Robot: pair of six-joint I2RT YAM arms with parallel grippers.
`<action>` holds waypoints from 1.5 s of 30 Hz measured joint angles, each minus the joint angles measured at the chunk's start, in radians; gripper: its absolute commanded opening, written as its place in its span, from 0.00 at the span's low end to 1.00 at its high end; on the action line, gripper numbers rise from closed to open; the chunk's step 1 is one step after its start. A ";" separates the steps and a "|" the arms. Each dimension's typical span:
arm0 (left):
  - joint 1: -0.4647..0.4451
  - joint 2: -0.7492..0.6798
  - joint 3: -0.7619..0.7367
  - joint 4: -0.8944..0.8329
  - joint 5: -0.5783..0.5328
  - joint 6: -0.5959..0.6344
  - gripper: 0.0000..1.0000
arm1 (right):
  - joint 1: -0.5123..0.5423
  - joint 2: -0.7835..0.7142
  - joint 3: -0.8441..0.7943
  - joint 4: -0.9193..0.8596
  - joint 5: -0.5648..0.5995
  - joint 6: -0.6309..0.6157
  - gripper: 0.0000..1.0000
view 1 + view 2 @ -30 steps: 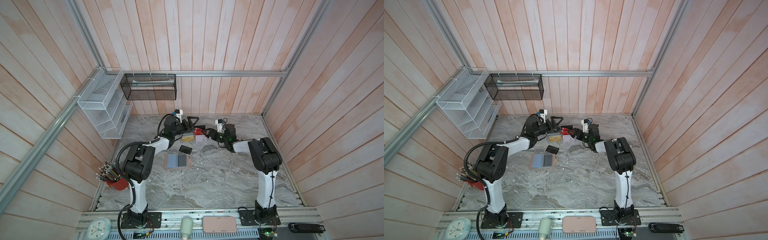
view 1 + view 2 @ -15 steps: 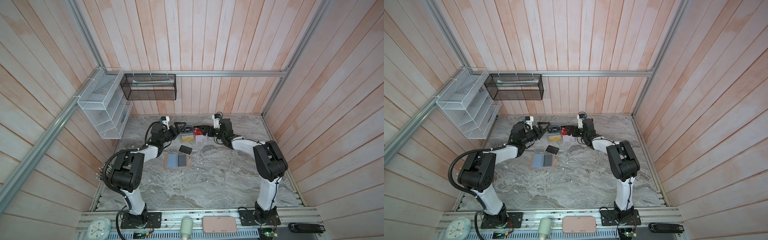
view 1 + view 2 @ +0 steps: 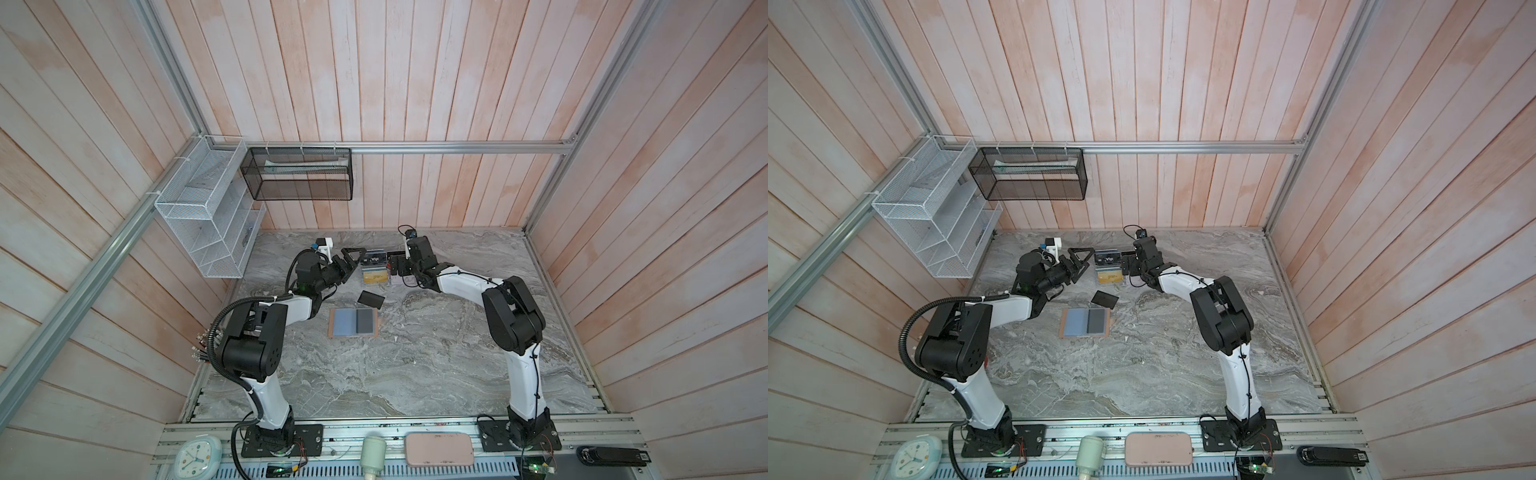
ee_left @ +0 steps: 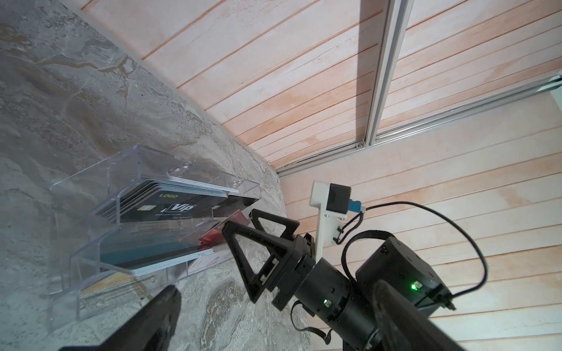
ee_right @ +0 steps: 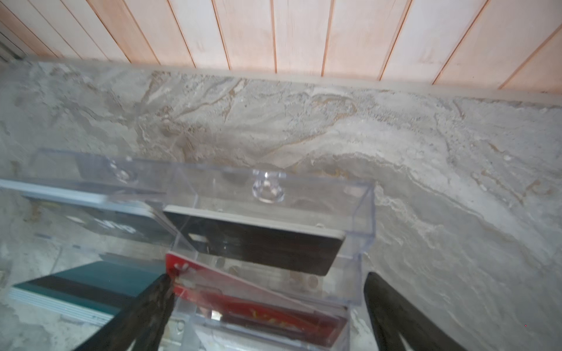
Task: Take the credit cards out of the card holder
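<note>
One holder [image 3: 353, 328] lies open and flat on the surface [image 3: 415, 374] — one black card [image 3: 371, 299] loose just beyond it. Two pairs of jaws — both spread wide, empty — flank one clear tiered rack [image 3: 376, 270] near the back wall.

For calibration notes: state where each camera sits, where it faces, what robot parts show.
Top views: high over the front rail, facing down and back; both arms whole, left gripper and right gripper flanking the clear rack.
Left wrist: on the left arm, facing across the rack to the right gripper; both own fingers show.
Right wrist: on the right arm, facing down onto the rack; both own fingers show.
Shared: both wrist views show the rack's red card.
</note>
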 measured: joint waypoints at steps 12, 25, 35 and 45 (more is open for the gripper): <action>0.002 0.031 -0.031 0.036 0.022 -0.012 1.00 | 0.016 0.003 0.076 -0.059 0.064 0.006 0.98; 0.016 0.056 -0.060 0.086 0.038 -0.035 1.00 | 0.034 0.077 0.169 -0.108 0.098 0.049 0.98; 0.027 0.060 -0.076 0.109 0.052 -0.038 1.00 | 0.044 0.082 0.177 -0.128 0.145 0.055 0.98; 0.027 0.061 -0.076 0.121 0.056 -0.046 1.00 | 0.045 0.042 0.100 -0.080 0.181 0.056 0.98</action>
